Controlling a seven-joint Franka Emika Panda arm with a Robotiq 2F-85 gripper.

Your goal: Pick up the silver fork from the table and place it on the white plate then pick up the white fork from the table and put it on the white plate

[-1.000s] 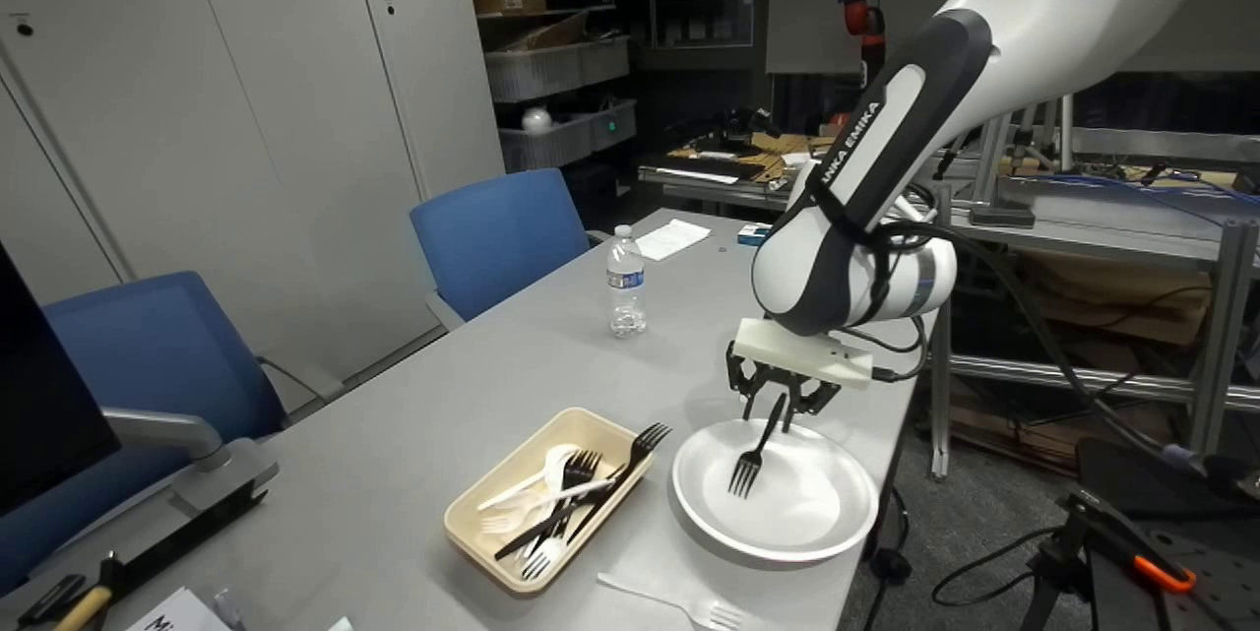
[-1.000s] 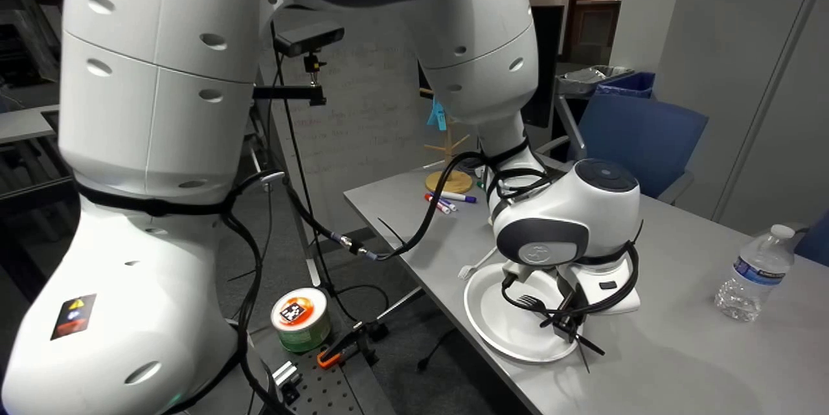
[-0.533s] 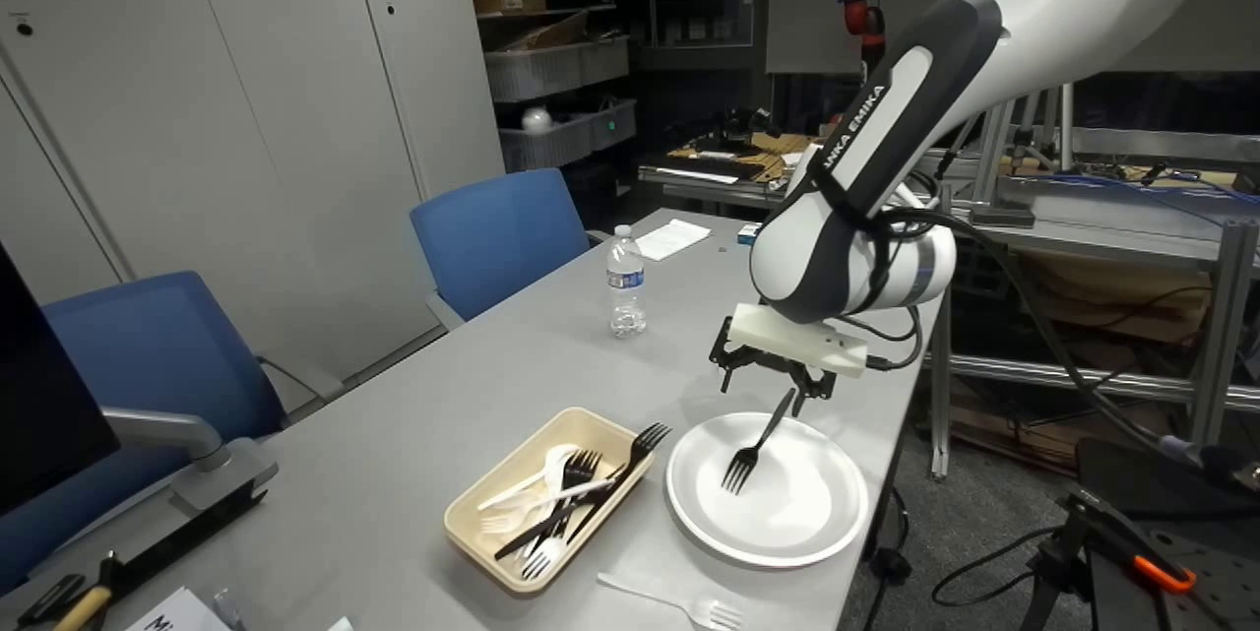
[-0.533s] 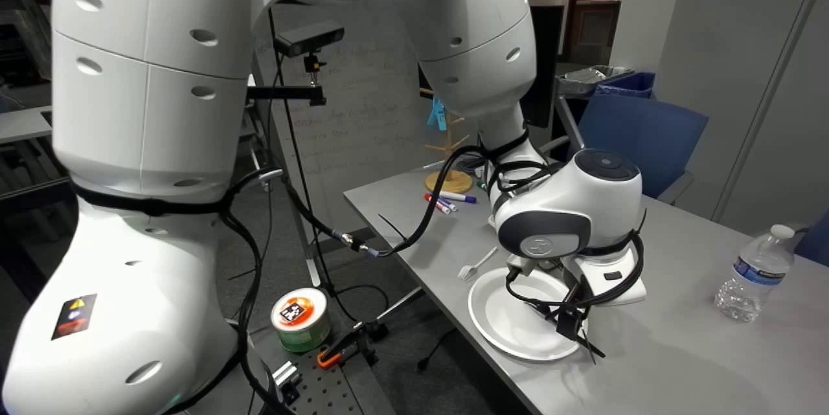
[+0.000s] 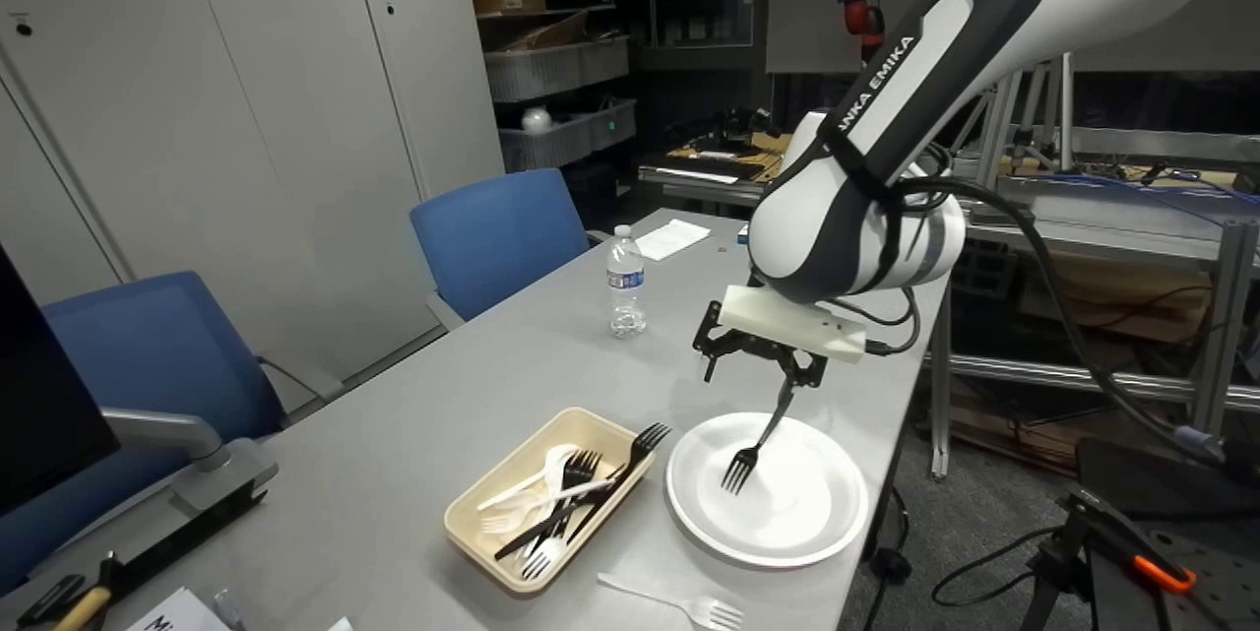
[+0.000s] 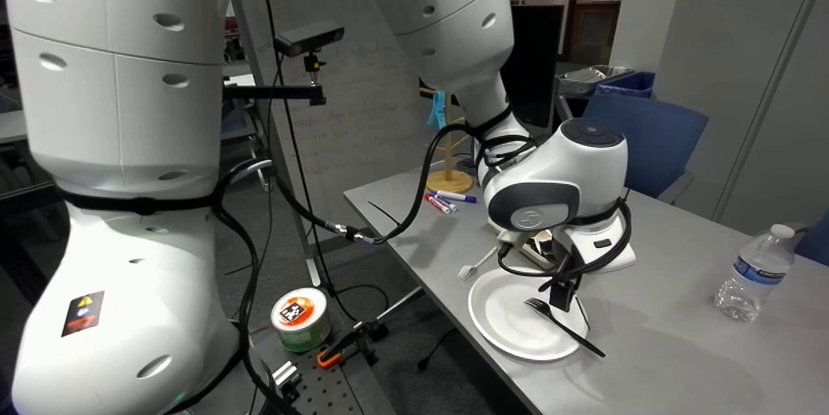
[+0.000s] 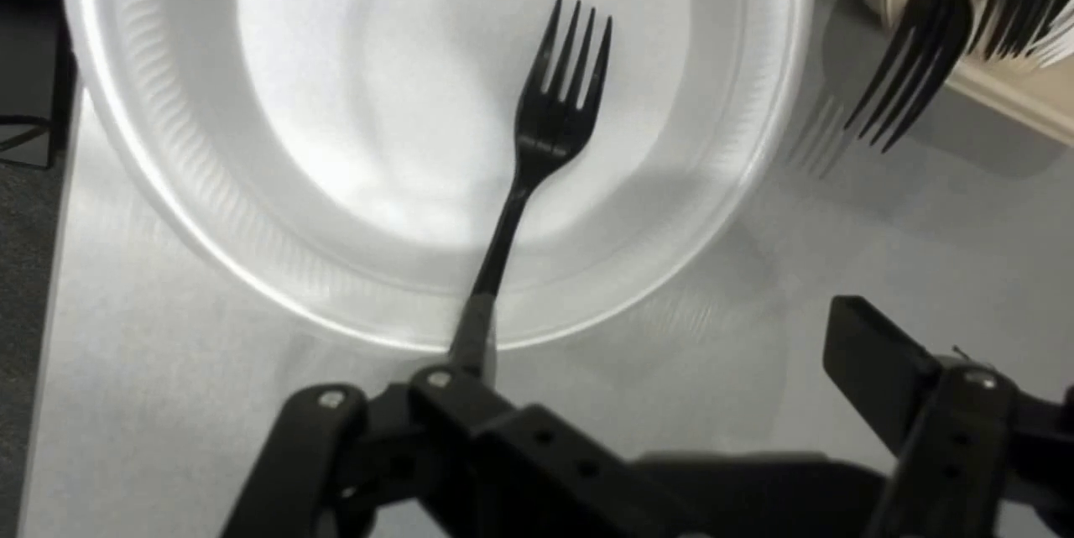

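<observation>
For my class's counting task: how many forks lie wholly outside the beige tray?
2: the dark fork on the white plate, handle past its rim; the white fork on the table. The arm may hide others.

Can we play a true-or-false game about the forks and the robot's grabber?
1. The slim black fork rests on the round white plate. True.
2. The black fork's handle fits wholly inside the plate's rim. False: it sticks out past the rim.
3. The white, plastic-looking fork lies on the smooth grey table. True.
4. The black two-fingered gripper has its jaws apart. True.
5. The gripper is holding the white fork. False: that fork lies away from it.
</observation>
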